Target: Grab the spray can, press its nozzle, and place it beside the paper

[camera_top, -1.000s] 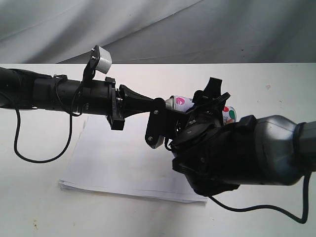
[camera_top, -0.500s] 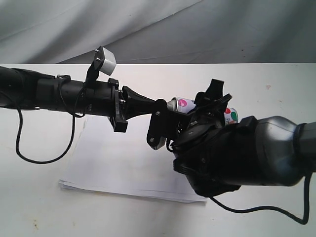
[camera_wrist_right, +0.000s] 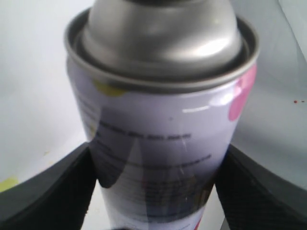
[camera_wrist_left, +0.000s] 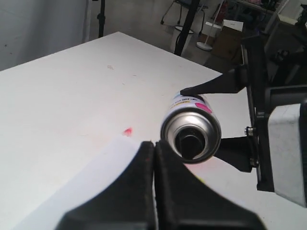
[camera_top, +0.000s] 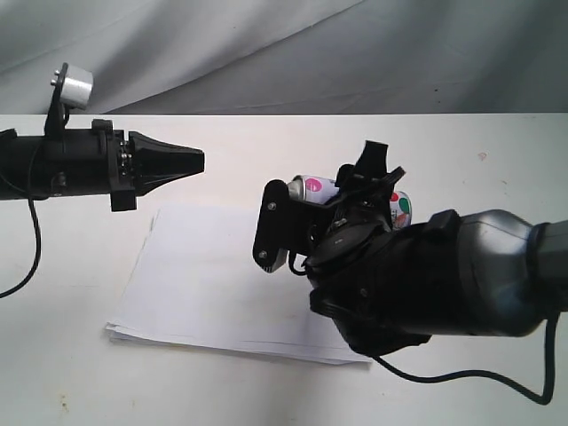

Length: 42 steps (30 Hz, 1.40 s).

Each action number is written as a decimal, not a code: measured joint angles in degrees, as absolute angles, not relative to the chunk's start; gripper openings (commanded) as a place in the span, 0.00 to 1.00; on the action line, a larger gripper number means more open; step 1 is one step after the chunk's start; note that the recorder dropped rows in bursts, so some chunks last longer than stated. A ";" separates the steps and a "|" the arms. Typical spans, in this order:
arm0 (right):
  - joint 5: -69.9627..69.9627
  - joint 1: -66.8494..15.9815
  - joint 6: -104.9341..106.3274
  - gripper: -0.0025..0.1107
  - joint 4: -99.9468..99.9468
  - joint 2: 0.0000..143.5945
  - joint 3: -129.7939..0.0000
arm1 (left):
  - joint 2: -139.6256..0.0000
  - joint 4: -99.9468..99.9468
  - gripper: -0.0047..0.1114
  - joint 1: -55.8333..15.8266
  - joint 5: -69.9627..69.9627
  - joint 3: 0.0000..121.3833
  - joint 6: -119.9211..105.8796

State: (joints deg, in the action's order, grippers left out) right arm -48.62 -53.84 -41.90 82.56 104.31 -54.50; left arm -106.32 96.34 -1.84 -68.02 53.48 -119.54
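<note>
Now, no shift in the white table [camera_top: 497, 151] or in the paper [camera_top: 204, 284] lying flat on it. Little change in the right arm [camera_top: 479, 275] either, bulking over the paper's near right corner. Biggest change in the left arm [camera_top: 62, 164]: pulled well back toward the left of the exterior view, after reaching right up to the can's top half a second ago. At its end the left gripper [camera_top: 197, 161], fingers pressed together on nothing, tip aimed at the can but well apart from it. Opposite, the right gripper [camera_top: 355, 191], clamped on the spray can [camera_top: 318, 187] with one finger on each side of the label, holding it on its side in the air near the paper's far right corner; hard to tell whether over sheet or bare table. Smallest, the nozzle [camera_wrist_left: 190, 143]: bare, facing the left gripper, nothing touching it.

Judging by that retreat, press probably over, leaving only the set-down beside the paper.

As for room: wide bare table beyond the paper's far edge and off to its right, though partly hidden under the right arm. Far table edge well away; near edge out of view. Left of the paper also bare, but beneath the withdrawn left arm. Safest to come down just off the paper's right or far edge, minding that edge to keep the base off the sheets, and to tip the can upright first against rolling.
</note>
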 measured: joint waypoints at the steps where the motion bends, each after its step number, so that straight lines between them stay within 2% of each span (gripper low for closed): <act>1: -48.62 -53.84 -41.90 0.02 82.56 104.31 -54.50 | -106.32 96.46 0.04 -1.70 -68.02 52.96 -119.54; 7: -50.94 -54.50 -42.14 0.02 81.91 103.49 -54.84 | -106.32 97.27 0.04 -1.55 -69.00 51.96 -119.54; 11: -49.53 -54.63 -43.37 0.02 78.23 97.86 -54.84 | -106.32 97.49 0.04 -1.55 -69.12 50.95 -119.54; 24: -40.19 -54.63 -46.59 0.02 59.63 64.22 -54.84 | -106.05 98.26 0.04 -1.55 -69.22 48.52 -119.54; 30: -38.83 -54.63 -50.66 0.02 57.10 51.53 -48.76 | -106.05 98.37 0.04 -1.55 -69.22 46.83 -119.54; 37: -37.34 -54.63 -67.15 0.02 65.69 44.69 -34.27 | -106.05 98.77 0.04 -1.55 -69.35 45.73 -119.54; 42: -37.44 -54.63 -89.29 0.02 83.42 47.43 -26.26 | -106.05 98.99 0.04 -1.55 -69.35 45.73 -119.54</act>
